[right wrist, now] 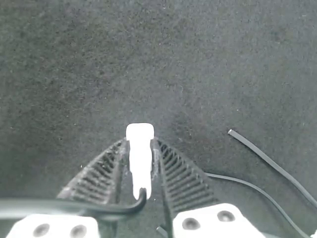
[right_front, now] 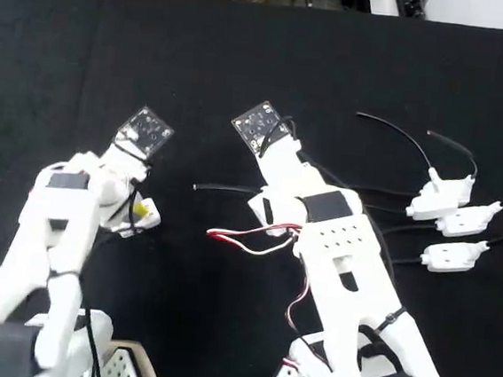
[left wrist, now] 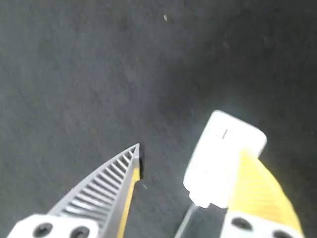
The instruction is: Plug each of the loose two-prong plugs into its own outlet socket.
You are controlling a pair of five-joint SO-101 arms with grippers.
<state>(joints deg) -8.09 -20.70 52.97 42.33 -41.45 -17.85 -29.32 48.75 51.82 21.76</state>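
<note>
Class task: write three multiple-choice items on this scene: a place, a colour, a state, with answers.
1. Where on the table cover does the cluster of white sockets lie? A. right side B. left side C. middle
2. What colour is the table cover? A. white B. black C. yellow
3. The right claw is: A. open B. shut on a white plug C. shut on a red wire
Answers: A, the high view shows them rightmost; B, it is black throughout; B, both fingers press the plug.

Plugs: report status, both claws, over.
Right claw shut on a white plug. Left claw open, white block against its yellow finger. Three more white connectors lie apart, untouched.
</note>
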